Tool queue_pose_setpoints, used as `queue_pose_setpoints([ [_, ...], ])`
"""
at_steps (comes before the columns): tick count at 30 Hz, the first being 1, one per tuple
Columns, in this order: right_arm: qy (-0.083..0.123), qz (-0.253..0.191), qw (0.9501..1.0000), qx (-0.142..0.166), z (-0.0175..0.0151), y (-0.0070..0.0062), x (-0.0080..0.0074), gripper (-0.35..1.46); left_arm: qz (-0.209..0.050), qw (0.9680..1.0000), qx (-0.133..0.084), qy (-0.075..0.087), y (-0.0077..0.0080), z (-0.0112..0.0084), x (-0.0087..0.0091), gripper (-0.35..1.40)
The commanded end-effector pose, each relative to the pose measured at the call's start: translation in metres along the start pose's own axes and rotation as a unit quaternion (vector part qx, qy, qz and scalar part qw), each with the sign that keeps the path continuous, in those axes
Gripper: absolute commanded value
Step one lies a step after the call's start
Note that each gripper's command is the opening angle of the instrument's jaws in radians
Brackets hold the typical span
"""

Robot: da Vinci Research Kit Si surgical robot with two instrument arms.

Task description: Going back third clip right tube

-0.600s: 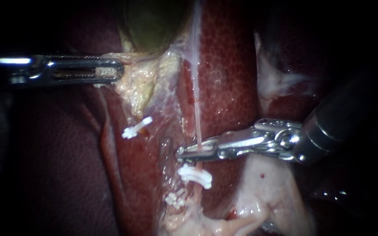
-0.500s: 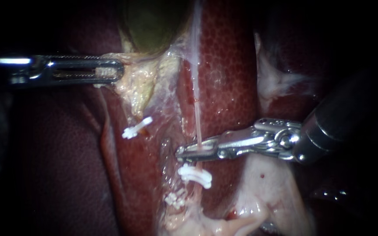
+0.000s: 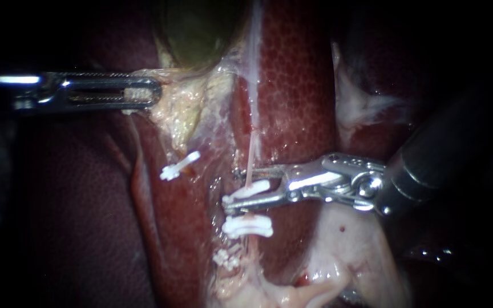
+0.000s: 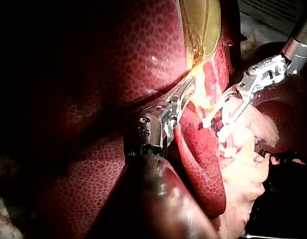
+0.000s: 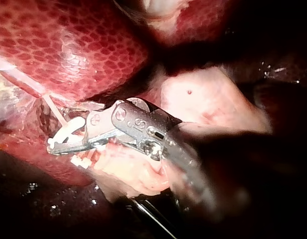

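Your right instrument (image 3: pixel 234 187) holds its jaws parted around the right tube (image 3: pixel 253 151), a white clip (image 3: pixel 250 190) on it just above another clip (image 3: pixel 247 228), while your left instrument (image 3: pixel 144 92) grips the gallbladder (image 3: pixel 195 31) by its pale edge.

On right tube (image 3: pixel 251 157): upper clip (image 3: pixel 247 190), lower clip (image 3: pixel 247 227) just beneath.

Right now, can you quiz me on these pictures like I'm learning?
1. True or false: the right instrument has open jaws.
2. Which one grips the tissue beside the gallbladder? A: left instrument. B: right instrument.
3. Fill in: the clip between the right jaws sits on a thin pink ____.
Key: 1 true; 2 A; 3 tube.
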Motion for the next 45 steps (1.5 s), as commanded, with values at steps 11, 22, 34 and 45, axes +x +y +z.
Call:
queue_pose_setpoints([
  [11,-0.005,-0.024,0.9997,0.009,-0.0011,0.0003,-0.0003,0.60,0.000,1.0000,0.001,0.000,0.0002,0.0000,0.0001,-0.15],
  [22,-0.002,-0.060,0.9982,-0.003,-0.0049,0.0011,0.0004,0.60,0.001,1.0000,0.001,0.000,0.0002,-0.0002,0.0001,-0.15],
  [34,0.011,-0.124,0.9921,0.014,-0.0120,-0.0023,0.0045,0.60,0.001,1.0000,0.001,0.000,0.0002,-0.0001,0.0001,-0.13],
  [45,0.027,-0.148,0.9884,0.023,-0.0144,-0.0051,0.0074,0.60,0.004,1.0000,-0.003,-0.004,-0.0001,0.0016,0.0017,-0.11],
])
